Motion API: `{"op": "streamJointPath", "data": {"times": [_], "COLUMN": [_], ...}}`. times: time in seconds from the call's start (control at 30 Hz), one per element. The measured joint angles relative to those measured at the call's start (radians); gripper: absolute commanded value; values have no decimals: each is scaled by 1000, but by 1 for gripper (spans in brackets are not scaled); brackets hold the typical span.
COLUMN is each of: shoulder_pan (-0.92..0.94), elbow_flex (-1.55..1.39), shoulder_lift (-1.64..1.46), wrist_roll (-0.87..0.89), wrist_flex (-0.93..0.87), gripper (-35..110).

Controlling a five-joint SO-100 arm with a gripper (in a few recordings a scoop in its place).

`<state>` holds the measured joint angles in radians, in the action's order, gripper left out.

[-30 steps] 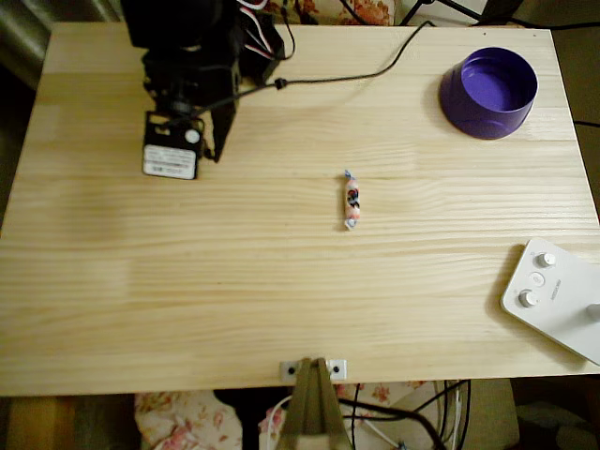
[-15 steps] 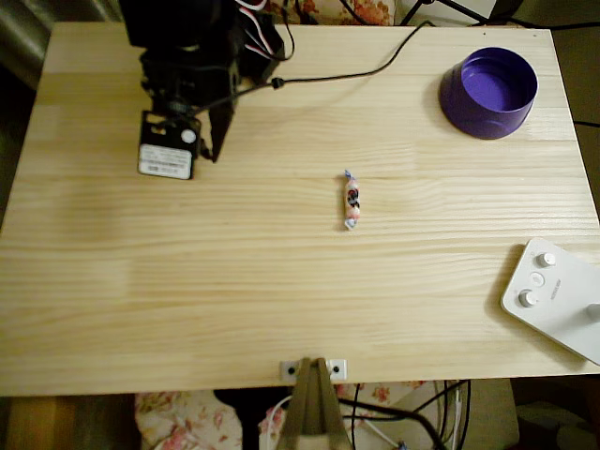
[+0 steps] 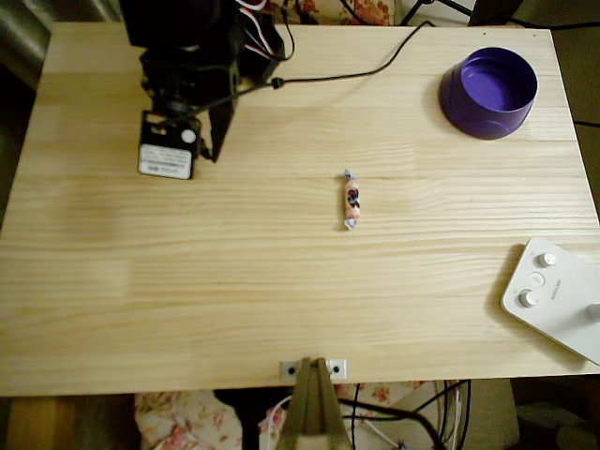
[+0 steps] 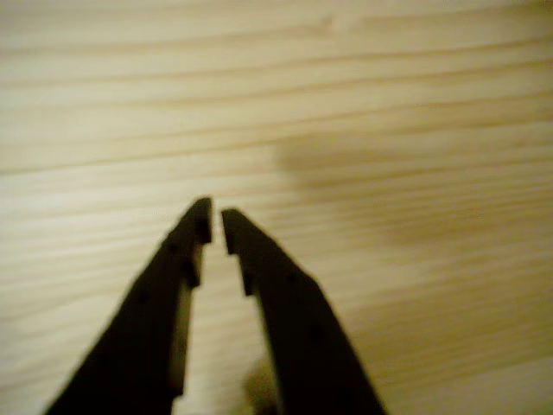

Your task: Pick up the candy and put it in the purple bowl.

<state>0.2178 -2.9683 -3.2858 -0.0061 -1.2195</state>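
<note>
The candy is seen lying flat near the middle of the wooden table in the overhead view, with its twisted ends pointing up and down the picture, and nothing is touching it. The purple bowl is set at the top right corner, well apart from the candy, and a white device with knobs is seen at the right edge lower down. The black gripper is held over bare wood at the top left, its two fingers brought almost together with just a thin gap, and nothing is held between them.
</note>
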Motion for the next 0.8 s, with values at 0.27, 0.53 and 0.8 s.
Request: {"op": "streamJointPath", "data": {"times": [0.27, 0.53, 0.8], "shoulder_pan": [0, 0, 11], "elbow_flex": [0, 0, 0], "shoulder_lift": [0, 0, 5], "wrist_roll": [0, 0, 0], "wrist_flex": [0, 0, 0], "gripper": [-1, -1, -1]}}
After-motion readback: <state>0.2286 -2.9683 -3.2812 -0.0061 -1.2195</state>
